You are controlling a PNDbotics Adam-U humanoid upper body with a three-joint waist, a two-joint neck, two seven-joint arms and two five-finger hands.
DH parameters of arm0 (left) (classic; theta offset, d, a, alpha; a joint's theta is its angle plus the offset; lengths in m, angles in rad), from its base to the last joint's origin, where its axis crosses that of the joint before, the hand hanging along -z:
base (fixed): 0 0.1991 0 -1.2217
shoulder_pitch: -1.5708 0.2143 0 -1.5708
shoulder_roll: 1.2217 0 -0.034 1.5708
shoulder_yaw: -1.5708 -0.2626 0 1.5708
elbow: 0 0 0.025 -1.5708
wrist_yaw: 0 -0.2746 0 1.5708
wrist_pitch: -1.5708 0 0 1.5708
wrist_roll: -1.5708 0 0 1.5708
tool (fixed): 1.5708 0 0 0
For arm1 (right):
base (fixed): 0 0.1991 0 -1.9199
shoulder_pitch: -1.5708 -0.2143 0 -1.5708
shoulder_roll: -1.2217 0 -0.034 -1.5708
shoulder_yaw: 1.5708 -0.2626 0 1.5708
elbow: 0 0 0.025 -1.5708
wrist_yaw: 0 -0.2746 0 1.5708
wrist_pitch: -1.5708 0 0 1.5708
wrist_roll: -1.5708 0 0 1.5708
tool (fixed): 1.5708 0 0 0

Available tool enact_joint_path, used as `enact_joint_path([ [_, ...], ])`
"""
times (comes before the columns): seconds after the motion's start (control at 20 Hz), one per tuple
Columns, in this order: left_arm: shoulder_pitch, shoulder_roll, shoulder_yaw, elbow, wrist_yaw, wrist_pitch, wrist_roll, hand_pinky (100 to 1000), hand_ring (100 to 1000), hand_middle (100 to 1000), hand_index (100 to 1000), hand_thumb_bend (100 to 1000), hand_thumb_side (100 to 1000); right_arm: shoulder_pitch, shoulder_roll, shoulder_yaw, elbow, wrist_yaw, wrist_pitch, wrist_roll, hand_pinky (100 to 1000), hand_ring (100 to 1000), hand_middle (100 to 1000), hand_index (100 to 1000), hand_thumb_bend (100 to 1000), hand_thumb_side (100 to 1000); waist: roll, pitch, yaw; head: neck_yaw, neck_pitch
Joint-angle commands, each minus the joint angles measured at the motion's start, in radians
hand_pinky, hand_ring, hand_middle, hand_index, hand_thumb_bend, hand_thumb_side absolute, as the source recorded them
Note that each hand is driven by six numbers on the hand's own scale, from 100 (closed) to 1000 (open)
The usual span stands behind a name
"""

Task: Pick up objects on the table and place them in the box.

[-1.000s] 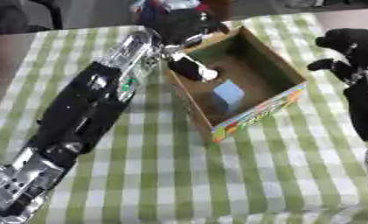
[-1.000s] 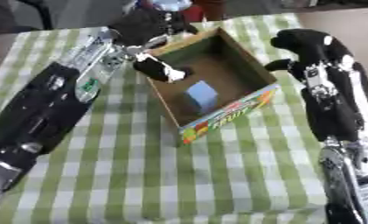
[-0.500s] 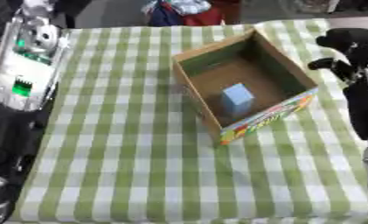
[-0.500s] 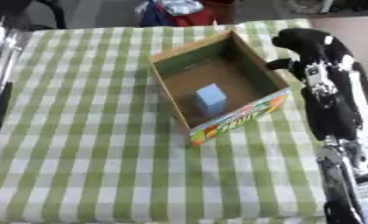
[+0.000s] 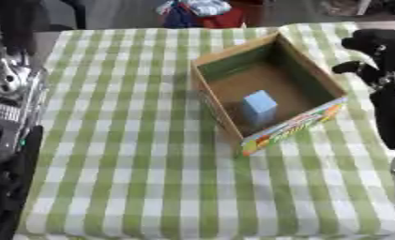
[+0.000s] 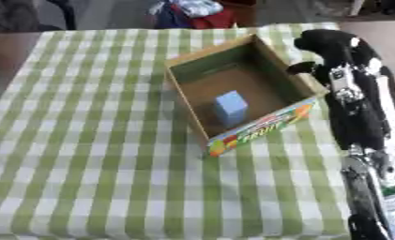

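Sitting upper centre of the frame, the box (image 5: 270, 91) is open-topped cardboard with a printed front wall, turned at an angle on the green-checked cloth (image 5: 126, 140). Inside it a pale blue block (image 5: 259, 107) stands on the floor near the front wall; the far inner walls sit in shadow. Nothing else shows in the box.

Right hand (image 6: 328, 44) is at upper right, black, just beside the box's right wall. Whether it touches the wall is unclear. Its fingers look curled with nothing held; detail is lost in the black blur. Right arm (image 6: 368, 136) runs down the right edge and is cut off at the bottom.

Left arm (image 5: 7, 122) shows only as black and silver parts along the left edge, cropped by the frame. Left hand shows in neither view.

Blurred clutter (image 5: 196, 11), blue and red, lies past the table's far edge at top centre; hard to make out.
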Motion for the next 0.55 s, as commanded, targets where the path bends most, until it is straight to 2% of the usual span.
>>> enact_joint_path([
  [0.05, 0.003, -0.004, 0.012, -0.019, 0.021, -0.005, 0.014, 697, 614, 642, 795, 100, 648, -0.009, -0.013, -0.008, -0.011, 0.002, -0.001, -0.003, 611, 790, 717, 726, 100, 514, 0.001, -0.016, 0.001, -0.003, 0.005],
  [0.55, 0.022, -0.023, 0.014, -0.020, 0.036, -0.008, 0.025, 695, 610, 638, 795, 100, 648, -0.006, -0.016, -0.008, -0.014, 0.000, -0.001, -0.003, 612, 790, 717, 727, 100, 516, 0.007, -0.018, 0.001, -0.007, 0.005],
])
